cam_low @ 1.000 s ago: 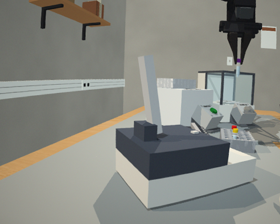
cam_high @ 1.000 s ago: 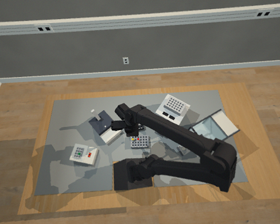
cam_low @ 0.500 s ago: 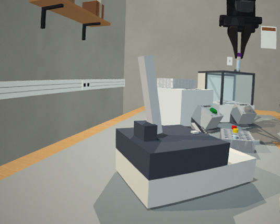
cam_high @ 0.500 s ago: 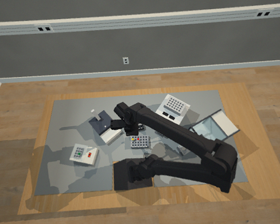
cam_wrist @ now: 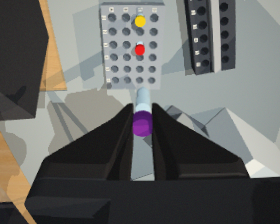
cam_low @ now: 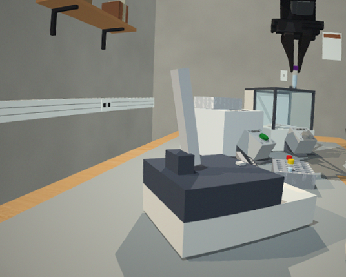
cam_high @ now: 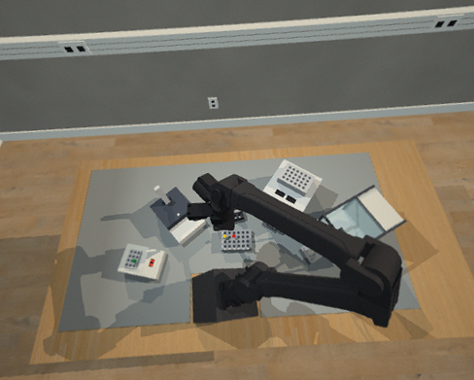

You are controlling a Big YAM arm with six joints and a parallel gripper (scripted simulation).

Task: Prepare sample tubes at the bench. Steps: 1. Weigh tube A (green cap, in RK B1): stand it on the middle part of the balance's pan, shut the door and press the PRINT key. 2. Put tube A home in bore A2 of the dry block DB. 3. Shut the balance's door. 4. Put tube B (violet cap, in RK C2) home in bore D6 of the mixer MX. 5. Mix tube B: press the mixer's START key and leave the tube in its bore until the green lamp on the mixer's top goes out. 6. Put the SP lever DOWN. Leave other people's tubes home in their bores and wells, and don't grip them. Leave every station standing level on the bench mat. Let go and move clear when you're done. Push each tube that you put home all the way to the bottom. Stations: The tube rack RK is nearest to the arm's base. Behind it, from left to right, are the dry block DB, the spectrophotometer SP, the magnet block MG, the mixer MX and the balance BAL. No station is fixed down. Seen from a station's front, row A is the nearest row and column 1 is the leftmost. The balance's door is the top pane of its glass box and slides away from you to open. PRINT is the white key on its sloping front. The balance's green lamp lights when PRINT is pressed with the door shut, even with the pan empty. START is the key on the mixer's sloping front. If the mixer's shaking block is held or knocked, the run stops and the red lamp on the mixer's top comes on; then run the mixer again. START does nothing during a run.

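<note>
My gripper (cam_low: 296, 70) (cam_wrist: 142, 112) is shut on tube B, whose violet cap (cam_low: 295, 67) (cam_wrist: 142, 125) is between the fingertips. Its clear body (cam_low: 294, 81) hangs down, high above the mat by the rack (cam_high: 244, 249) (cam_wrist: 108, 60). A green cap, matching tube A (cam_high: 134, 260), sits in the dry block (cam_high: 144, 272) at left; its exact bore is unclear. The mixer (cam_high: 275, 189) (cam_low: 211, 131) stands behind the rack; its lamps cannot be made out. The balance (cam_high: 380, 209) (cam_low: 274, 109) is at right; its door position is unclear. The SP lever (cam_low: 186, 118) stands up.
Yellow (cam_high: 224, 236) (cam_low: 291, 161) (cam_wrist: 140, 21) and red (cam_high: 234, 235) (cam_low: 289, 157) (cam_wrist: 139, 49) caps stand in the rack. The dark magnet block (cam_wrist: 198, 37) is behind it. A sloping console with a green key (cam_low: 263, 136) and another grey console (cam_low: 295, 142) stand nearby.
</note>
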